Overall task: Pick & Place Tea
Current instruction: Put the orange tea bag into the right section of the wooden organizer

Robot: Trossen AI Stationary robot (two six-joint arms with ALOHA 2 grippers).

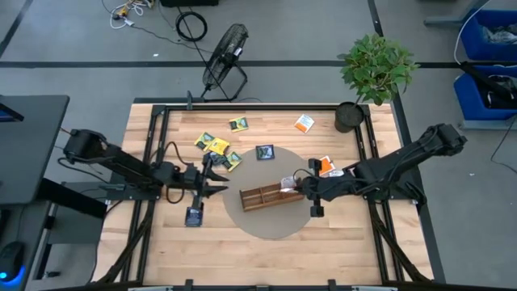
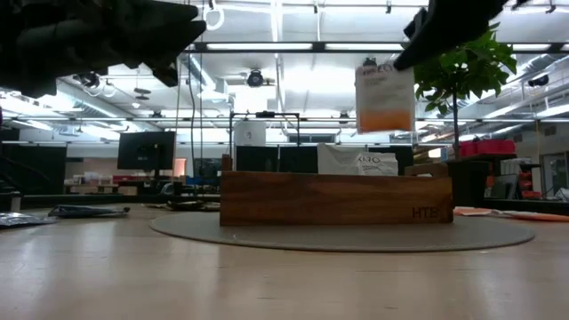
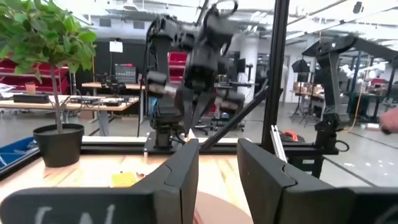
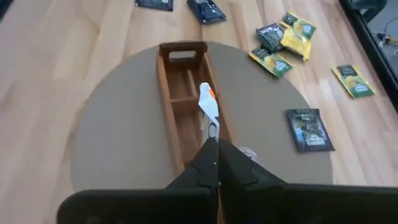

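Hovering left of the wooden tray [image 1: 271, 196], the left gripper [image 1: 212, 179] holds its fingers apart and empty above a dark sachet [image 1: 193, 216]. At the tray's right end, the right gripper [image 1: 295, 185] is clamped on the top edge of an orange-and-white sachet [image 2: 385, 96], which hangs over a compartment. Light, thin and floppy, it probably handles best pinched by an edge.

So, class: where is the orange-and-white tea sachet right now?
The orange-and-white sachet hangs pinched in the right gripper, above the wooden tray at its right end.
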